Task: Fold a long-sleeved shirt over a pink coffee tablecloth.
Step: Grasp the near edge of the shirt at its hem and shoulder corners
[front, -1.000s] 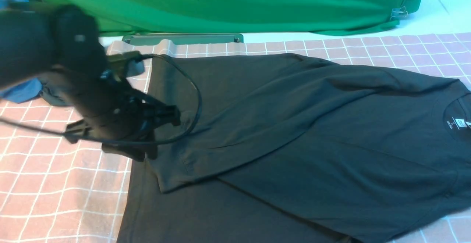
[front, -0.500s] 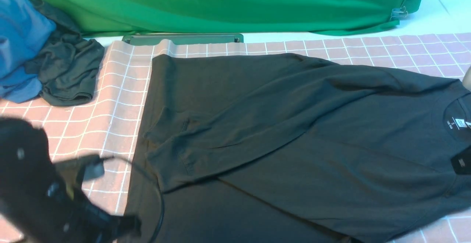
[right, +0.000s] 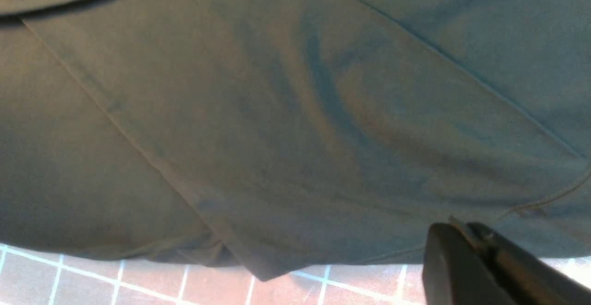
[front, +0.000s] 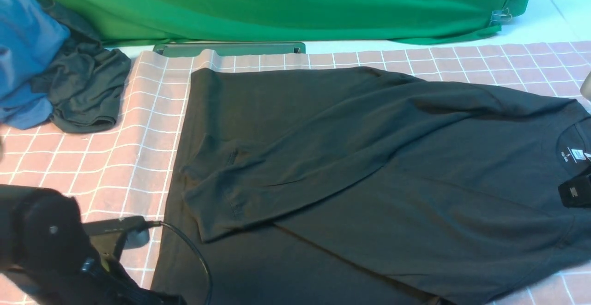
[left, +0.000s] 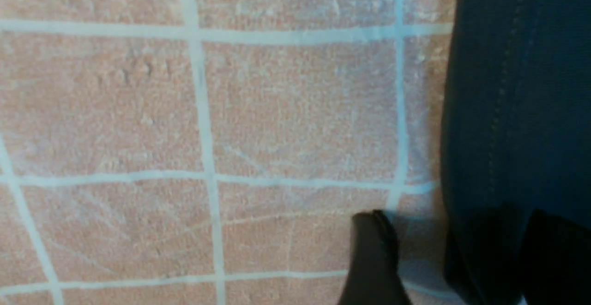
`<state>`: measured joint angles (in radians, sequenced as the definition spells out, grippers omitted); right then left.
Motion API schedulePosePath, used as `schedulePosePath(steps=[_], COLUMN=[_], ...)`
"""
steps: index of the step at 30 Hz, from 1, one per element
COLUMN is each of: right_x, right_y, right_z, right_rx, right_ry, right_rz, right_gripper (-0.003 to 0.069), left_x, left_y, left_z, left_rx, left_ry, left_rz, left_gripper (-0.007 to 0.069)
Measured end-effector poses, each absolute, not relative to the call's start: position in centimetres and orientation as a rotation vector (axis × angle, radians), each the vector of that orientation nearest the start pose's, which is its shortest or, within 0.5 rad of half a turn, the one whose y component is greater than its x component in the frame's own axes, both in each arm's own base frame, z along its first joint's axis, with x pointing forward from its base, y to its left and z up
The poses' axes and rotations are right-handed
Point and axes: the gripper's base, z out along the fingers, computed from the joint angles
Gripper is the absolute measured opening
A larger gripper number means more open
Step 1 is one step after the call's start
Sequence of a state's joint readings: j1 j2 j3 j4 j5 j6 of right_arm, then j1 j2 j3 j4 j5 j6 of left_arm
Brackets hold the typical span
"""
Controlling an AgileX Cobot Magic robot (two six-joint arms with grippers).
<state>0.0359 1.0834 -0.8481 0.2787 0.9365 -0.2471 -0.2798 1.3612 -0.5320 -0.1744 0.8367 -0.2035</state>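
At far left a blue garment (front: 23,37) and a smaller dark grey one (front: 83,92) lie heaped at the edge of the counter, partly on the pink tablecloth (front: 92,166). In front of them, the left arm (front: 41,245) reaches low over the cloth. Its wrist view shows the left pincer (left: 457,217) released, one finger (left: 371,254) over the white-gridded pink and the other side over the stitched hem of the shirt (front: 369,180). The black shirt lies flat on the tablecloth, filling the middle and right of the front view. Its hem is to the left and its collar to the right, and one sleeve (front: 286,157) is folded slantwise across the body, with its cuff near the hem. A green cloth (front: 277,5) hangs along the back. At the right edge the white neck label (front: 569,153) shows inside the collar. Just beside it, the right pincer (front: 575,193) sits clenched well above the shirt, and whether it pinches any fabric cannot be told.
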Motion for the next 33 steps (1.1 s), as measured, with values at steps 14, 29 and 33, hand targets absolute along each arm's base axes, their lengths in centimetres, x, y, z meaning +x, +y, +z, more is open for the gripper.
schedulePosePath(steps=[14, 29, 33], right_x=[18.3, 20.8, 22.0], right_y=[2.6, 1.0, 1.2], right_z=[29.2, 24.1, 21.7], right_rx=[-0.296, -0.101, -0.1], right_ry=[2.755, 2.992, 3.056], right_rz=[0.268, 0.04, 0.073], right_gripper=[0.0045, 0.025, 0.0391], left_x=[17.1, 14.8, 14.9], left_y=[-6.2, -4.6, -4.6], left_z=[18.1, 21.9, 21.9], left_rx=[-0.02, -0.127, -0.126], left_ry=[3.248, 3.113, 3.102], left_rz=[-0.177, -0.066, -0.066], left_gripper=[0.0013, 0.0013, 0.0013])
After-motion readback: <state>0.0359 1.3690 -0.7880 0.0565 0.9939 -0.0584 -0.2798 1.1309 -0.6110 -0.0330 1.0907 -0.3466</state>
